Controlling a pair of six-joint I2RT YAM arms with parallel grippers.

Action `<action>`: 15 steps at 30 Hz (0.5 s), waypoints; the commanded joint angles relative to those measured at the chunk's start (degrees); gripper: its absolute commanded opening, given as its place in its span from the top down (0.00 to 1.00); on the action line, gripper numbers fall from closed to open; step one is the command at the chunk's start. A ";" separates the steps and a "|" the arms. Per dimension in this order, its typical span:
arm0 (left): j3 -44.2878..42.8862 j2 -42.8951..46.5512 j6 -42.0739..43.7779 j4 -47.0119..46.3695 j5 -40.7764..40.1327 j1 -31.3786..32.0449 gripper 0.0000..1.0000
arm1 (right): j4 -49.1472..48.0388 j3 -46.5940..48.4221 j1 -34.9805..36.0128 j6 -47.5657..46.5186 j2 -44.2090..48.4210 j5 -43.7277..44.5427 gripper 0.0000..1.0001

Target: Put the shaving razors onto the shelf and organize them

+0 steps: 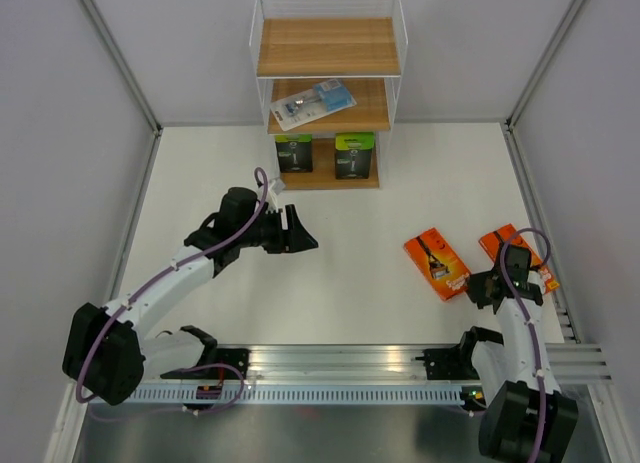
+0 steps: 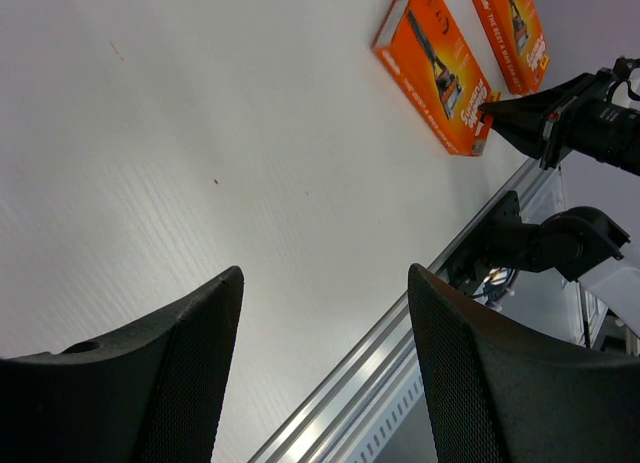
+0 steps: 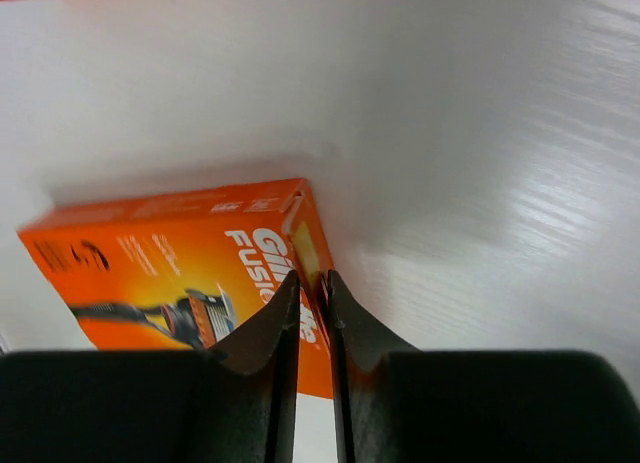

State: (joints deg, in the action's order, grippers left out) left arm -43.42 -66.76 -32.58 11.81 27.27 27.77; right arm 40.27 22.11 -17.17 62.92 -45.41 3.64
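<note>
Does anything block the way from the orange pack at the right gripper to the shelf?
Nothing visible does. Bare table lies between that orange pack and the shelf; the left gripper sits left of that line.

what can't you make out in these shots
- Other orange pack: in the top view the right arm covers its near end; the right wrist view cuts it off at the top edge.
- Gripped orange pack: in the right wrist view the right gripper hides its lower part.
- Black packs on the shelf: in the top view the print is too small to read.
</note>
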 commanded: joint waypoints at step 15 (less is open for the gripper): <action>-1.32 -0.65 0.50 -2.06 1.30 0.18 0.27 | -11.81 9.42 14.95 -7.71 -12.50 -4.09 1.00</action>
State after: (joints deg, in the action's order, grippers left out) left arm -43.42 -67.72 -32.56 11.70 27.27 27.77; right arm 27.03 24.75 -7.40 57.78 -56.25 -3.60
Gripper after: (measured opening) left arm 0.724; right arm 0.152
